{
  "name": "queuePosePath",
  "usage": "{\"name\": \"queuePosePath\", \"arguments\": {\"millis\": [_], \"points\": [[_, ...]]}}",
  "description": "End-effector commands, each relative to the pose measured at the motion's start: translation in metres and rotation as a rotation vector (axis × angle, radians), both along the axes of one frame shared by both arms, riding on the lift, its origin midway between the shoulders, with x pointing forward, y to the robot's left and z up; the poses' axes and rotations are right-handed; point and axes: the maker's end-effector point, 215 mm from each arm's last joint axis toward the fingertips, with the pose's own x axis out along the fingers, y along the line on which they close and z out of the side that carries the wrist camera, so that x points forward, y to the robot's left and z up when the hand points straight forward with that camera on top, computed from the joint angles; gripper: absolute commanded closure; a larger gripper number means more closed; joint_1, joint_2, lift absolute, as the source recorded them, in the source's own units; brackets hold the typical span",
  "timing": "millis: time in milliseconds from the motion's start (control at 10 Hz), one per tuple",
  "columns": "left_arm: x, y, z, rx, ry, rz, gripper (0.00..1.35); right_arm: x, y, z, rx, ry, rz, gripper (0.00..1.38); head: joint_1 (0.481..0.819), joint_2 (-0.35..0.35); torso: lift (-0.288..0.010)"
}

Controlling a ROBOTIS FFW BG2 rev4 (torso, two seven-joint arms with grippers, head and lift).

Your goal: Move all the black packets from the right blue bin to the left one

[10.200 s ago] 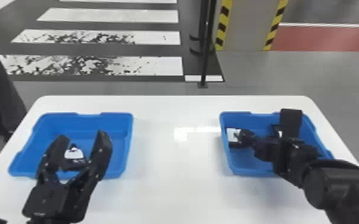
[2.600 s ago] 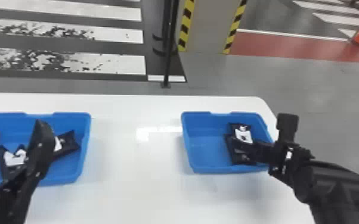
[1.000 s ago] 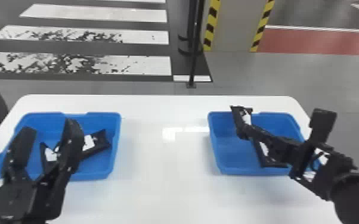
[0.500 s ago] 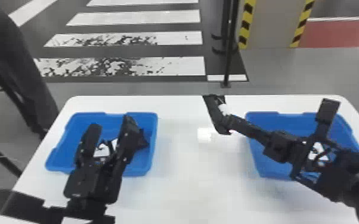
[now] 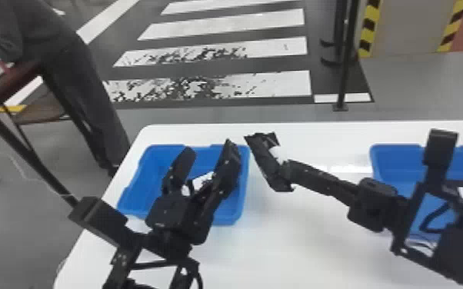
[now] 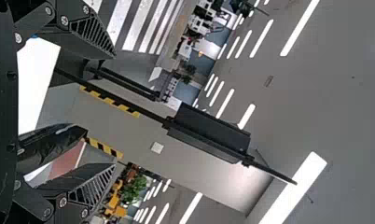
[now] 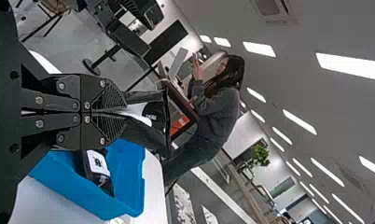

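The left gripper (image 5: 209, 146) stands open over the left blue bin (image 5: 138, 188) in the head view; the left wrist view has this gripper (image 6: 114, 109) with its fingers wide apart. The right gripper (image 5: 283, 169) is shut on a black packet (image 5: 267, 163), held beside the left bin's right wall. In the right wrist view the gripper (image 7: 125, 112) pinches the packet (image 7: 150, 133) by one end. Below it, a white-labelled black packet (image 7: 99, 168) lies in the left bin (image 7: 125, 186). The left gripper partly hides the bin's contents. Right arm parts cover much of the right blue bin (image 5: 392, 163).
White table (image 5: 303, 238) surface lies between the bins. The right forearm (image 5: 373, 203) stretches across from the right bin, and the left wrist (image 5: 165, 246) stands over the front left of the table. A dark post (image 5: 344, 69) rises behind the table.
The right gripper has lifted the packet from the right bin and carried it left across the table. The left bin holds another packet since the oldest frame. The head view has turned left.
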Motion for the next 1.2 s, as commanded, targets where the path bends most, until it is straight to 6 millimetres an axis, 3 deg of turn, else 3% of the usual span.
{"name": "queuePosePath", "arguments": {"millis": [0,400,700,800,900,1100], "points": [[0.003,-0.011,-0.01,0.012,0.046,-0.046,0.23,-0.009,0.014,0.003,0.015,0.007,0.037,1.17,0.695,0.245,-0.14],[0.005,-0.043,-0.034,0.033,0.134,-0.159,0.23,-0.023,0.034,0.005,0.035,0.022,0.089,1.17,0.695,0.247,-0.14],[0.005,-0.051,-0.042,0.039,0.172,-0.189,0.23,-0.034,0.045,-0.001,0.04,0.047,0.119,1.17,0.695,0.243,-0.14],[0.007,-0.044,-0.034,0.06,0.139,-0.161,0.48,-0.036,0.046,-0.002,0.041,0.049,0.123,1.17,0.695,0.246,-0.14],[0.006,-0.043,-0.034,0.062,0.146,-0.154,1.17,-0.035,0.046,-0.002,0.042,0.052,0.122,1.17,0.695,0.249,-0.14],[0.005,-0.044,-0.037,0.098,0.161,-0.147,1.21,-0.033,0.045,-0.003,0.04,0.052,0.118,1.17,0.695,0.262,-0.14]]}}
